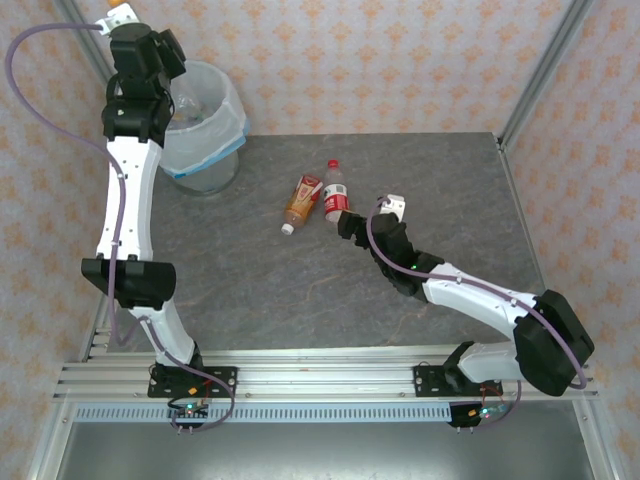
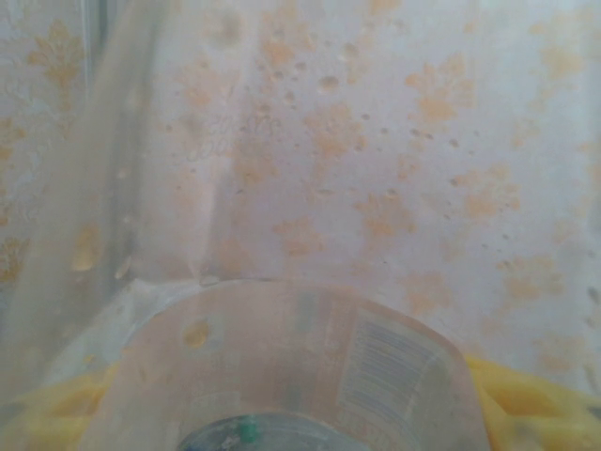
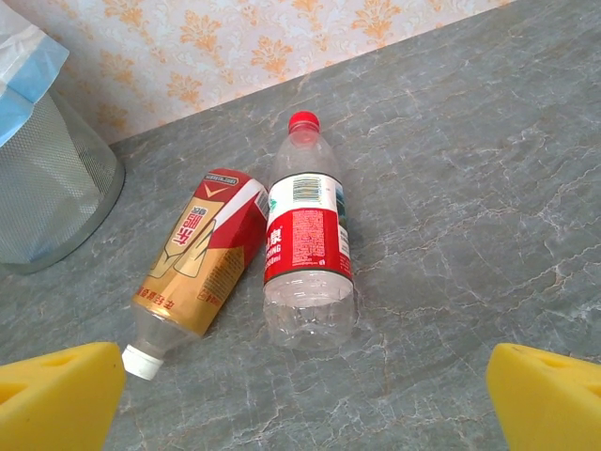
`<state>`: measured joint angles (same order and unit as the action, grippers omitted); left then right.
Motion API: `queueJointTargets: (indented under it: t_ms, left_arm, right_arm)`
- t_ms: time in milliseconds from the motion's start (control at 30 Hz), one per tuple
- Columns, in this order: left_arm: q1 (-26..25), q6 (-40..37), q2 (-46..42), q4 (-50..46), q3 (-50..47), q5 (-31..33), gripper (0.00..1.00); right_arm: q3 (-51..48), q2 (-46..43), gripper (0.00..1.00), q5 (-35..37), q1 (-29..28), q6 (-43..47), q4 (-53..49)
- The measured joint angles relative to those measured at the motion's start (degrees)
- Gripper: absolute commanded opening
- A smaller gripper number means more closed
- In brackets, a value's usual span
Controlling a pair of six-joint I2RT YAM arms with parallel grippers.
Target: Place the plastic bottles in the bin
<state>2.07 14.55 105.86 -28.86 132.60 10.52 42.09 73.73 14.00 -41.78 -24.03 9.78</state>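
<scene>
Two plastic bottles lie on the grey marbled surface (image 3: pixel 488 141) in the right wrist view. One is a clear plastic bottle with a red cap and red label (image 3: pixel 307 244). Just beside it on the left, perhaps touching near its upper end, is a brown plastic bottle with a gold and red label and a white cap (image 3: pixel 202 263). The right fingers (image 3: pixel 56 395) are spread wide with nothing between them, their yellow pads at the two lower corners and the red-capped bottle's base nearest. Both bottles look empty, so they are probably light and apt to roll or skid. Their thin walls will likely dent, so the labelled waist, where the body runs straight, seems the best place to close on. The round translucent grey bin lined with a white, blue-edged bag (image 3: pixel 47 188) stands at the far left.

In the left wrist view, a clear plastic bottle with a white barcode label (image 2: pixel 310 366) sits right against the lens between the left fingers (image 2: pixel 56 413), which appear closed on it. Wallpaper shows blurred through its wall.

In the top view, the left arm is stretched to the bin at the back left corner, with its clear bottle over the open mouth, seemingly ready for release. The right arm reaches to mid-surface, its fingers just beside the red-capped bottle and well apart from the bin
</scene>
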Motion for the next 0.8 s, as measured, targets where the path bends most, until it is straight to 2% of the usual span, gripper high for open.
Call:
queueJointTargets:
  t_ms: [200, 367, 633, 733, 800]
  left_arm:
    - [0.3, -1.8, 6.4, 0.0, 6.1, 2.1, 0.54]
    - [0.7, -5.9, 10.7, 0.9, 6.7, 3.9, 0.54]
    - [3.2, -9.7, 19.5, -1.2, 14.0, 8.9, 0.55]
    - [4.2, -8.8, 20.7, -3.0, 14.1, 9.5, 0.63]
    - [4.8, -8.0, 21.3, -4.3, 14.6, 9.5, 0.76]
  right_arm:
    - [-1.0, -0.9, 0.99, 0.5, 0.0, 0.0, 0.0]
    - [-2.3, -2.2, 0.99, 1.2, 0.0, 0.0, -0.2]
    - [-3.0, -3.4, 0.99, 1.5, 0.0, 0.0, -0.9]
    - [-3.0, -3.4, 0.99, 1.5, 0.0, 0.0, -0.9]
    - [-3.0, -3.4, 0.99, 1.5, 0.0, 0.0, -1.0]
